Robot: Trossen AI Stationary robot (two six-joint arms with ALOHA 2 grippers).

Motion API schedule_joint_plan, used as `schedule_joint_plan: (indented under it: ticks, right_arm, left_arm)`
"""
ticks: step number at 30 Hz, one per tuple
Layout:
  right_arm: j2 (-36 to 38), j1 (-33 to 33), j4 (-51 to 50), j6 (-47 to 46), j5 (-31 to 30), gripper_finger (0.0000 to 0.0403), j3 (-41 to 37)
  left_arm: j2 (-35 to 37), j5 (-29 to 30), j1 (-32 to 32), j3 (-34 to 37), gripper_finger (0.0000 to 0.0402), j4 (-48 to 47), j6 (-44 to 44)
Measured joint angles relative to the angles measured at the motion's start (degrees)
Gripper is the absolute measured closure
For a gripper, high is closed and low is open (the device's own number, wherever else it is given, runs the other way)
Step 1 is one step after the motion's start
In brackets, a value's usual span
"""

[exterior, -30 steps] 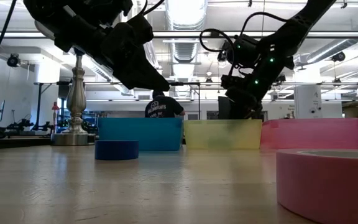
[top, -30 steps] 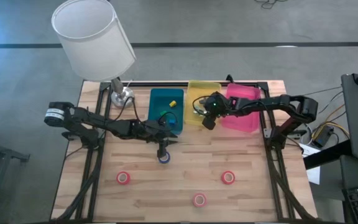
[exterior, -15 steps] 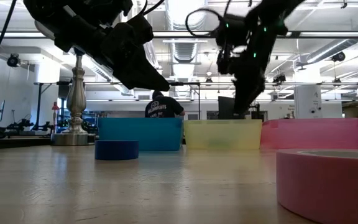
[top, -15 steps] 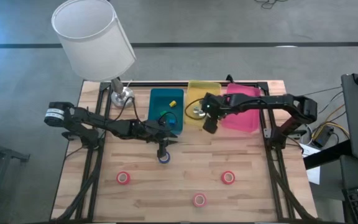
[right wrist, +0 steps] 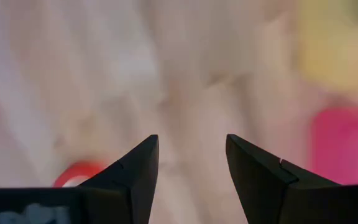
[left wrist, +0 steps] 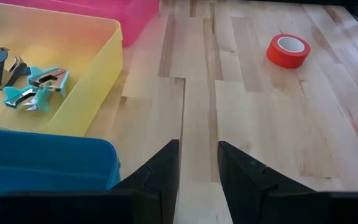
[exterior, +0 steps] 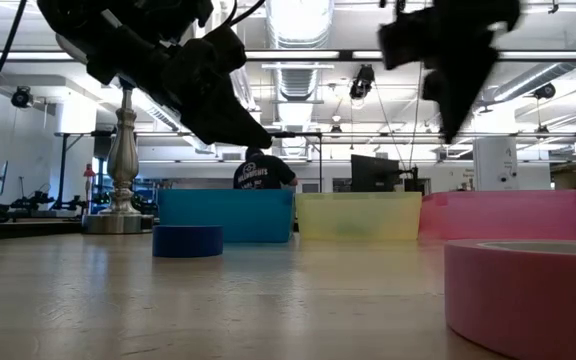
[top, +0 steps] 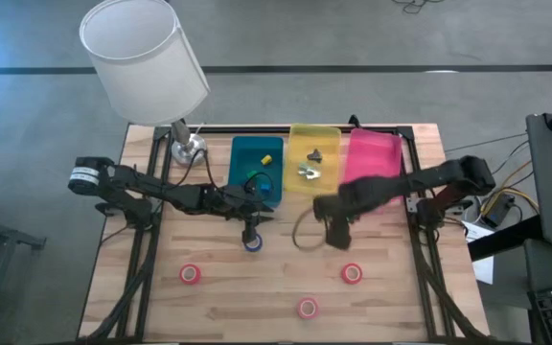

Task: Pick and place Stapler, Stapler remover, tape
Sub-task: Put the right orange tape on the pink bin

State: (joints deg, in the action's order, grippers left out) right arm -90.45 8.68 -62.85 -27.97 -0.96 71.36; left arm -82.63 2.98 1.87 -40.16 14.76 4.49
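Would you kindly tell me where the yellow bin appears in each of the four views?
High view: the yellow bin sits at the table's far edge, between the blue bin and the pink bin.
Low view: centre, in the background row.
Left wrist view: upper left, holding small tools.
Right wrist view: upper right, blurred.
Shared landmark: the pink bin beside it.

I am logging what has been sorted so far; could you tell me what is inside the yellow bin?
The yellow bin holds small staple removers, teal and dark ones, lying loose on its floor. Its near corner is hidden behind the blue bin in the left wrist view.
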Motion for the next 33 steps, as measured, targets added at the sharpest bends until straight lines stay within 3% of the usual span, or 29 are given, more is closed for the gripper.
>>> schedule_joint_plan:
  ticks: [4, 8, 13, 17, 33]
  right_arm:
    - [0.0, 7.1, 0.2, -7.3, 5.6, 0.0220, -3.7]
    - [0.0, 12.4, 1.4, -15.9, 5.9, 0.0220, -8.7]
    - [0.0, 15.8, 11.7, -21.6, 8.9, 0.0220, -15.3]
    - [0.0, 16.9, 17.6, -24.7, 9.2, 0.0220, -18.3]
    - [0.0, 17.3, 26.1, -25.8, 7.4, 0.0220, -25.6]
  left_arm:
    - [0.0, 0.0, 0.0, 0.0, 0.0289, 0.0, 0.0]
    - [0.0, 0.0, 0.0, 0.0, 0.0289, 0.2, 0.0]
    - [0.0, -0.1, 0.0, 0.0, 0.0289, 0.2, 0.0]
    - [0.0, -0.1, 0.0, 0.0, 0.0289, 1.1, 0.1]
    - [0.0, -0.3, 0.0, 0.0, 0.0289, 1.3, 0.2]
